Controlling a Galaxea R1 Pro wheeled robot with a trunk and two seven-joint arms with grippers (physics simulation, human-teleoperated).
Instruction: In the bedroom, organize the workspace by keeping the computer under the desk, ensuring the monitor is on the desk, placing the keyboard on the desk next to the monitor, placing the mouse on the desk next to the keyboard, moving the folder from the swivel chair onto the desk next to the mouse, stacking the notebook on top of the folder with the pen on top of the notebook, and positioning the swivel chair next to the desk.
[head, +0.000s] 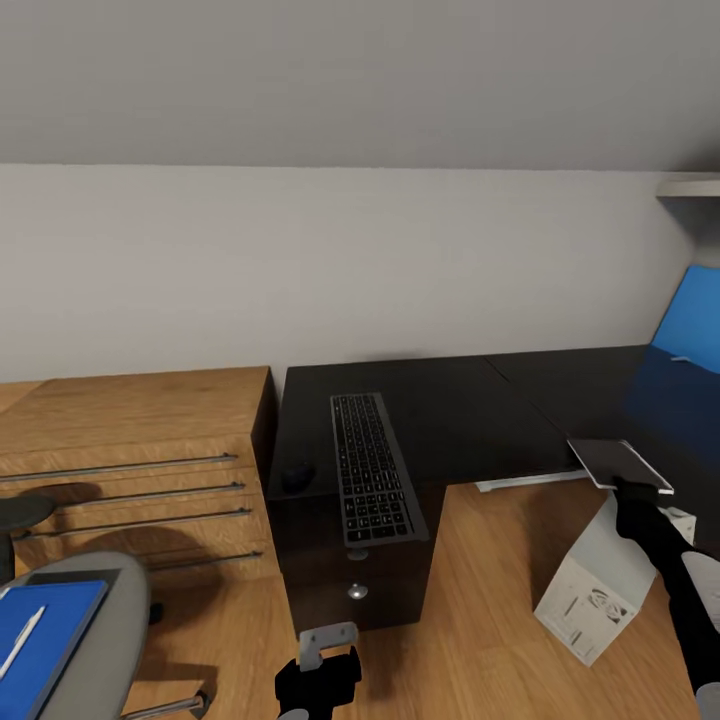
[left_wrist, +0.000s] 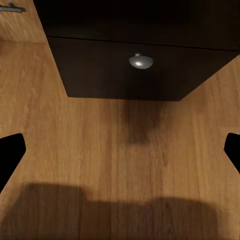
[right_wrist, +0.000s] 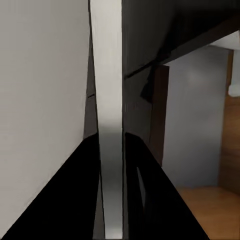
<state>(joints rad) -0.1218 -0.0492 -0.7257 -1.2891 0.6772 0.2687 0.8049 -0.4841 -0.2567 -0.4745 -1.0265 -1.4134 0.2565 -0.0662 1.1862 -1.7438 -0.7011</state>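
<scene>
Pale wood planks ran under the left gripper (head: 318, 668), which hung low over the floor (head: 480, 640) just short of the desk's drawer block. In the left wrist view its two black fingertips (left_wrist: 11, 152) sat at opposite edges with bare floor between them, spread wide and holding nothing; a round silver knob (left_wrist: 140, 61) showed on the black drawer front ahead. At the near left corner the swivel chair (head: 95, 640) carried the blue folder (head: 45, 640) on its grey seat, with the white pen (head: 22, 640) lying on the folder. To the right, the right gripper (head: 632, 490) was clamped on the near edge of a thin dark slab with a pale edge, the notebook (head: 618, 462), held over the inner edge of the desk (head: 480, 420); in the right wrist view that pale edge (right_wrist: 109, 125) ran straight out between the closed fingers. Below it the grey-white computer (head: 605, 590) stood on the floor in the crook of the desk. The keyboard (head: 370, 465) lay lengthwise on the desk's left end, its near end overhanging the front edge, with the mouse (head: 297, 473) just to its left near the desk's side edge. Open black top stretched behind and to the right of the keyboard. An oak drawer unit (head: 130, 450) stood against the desk's left side, and a blue panel (head: 690, 315) leaned at the far right wall.
</scene>
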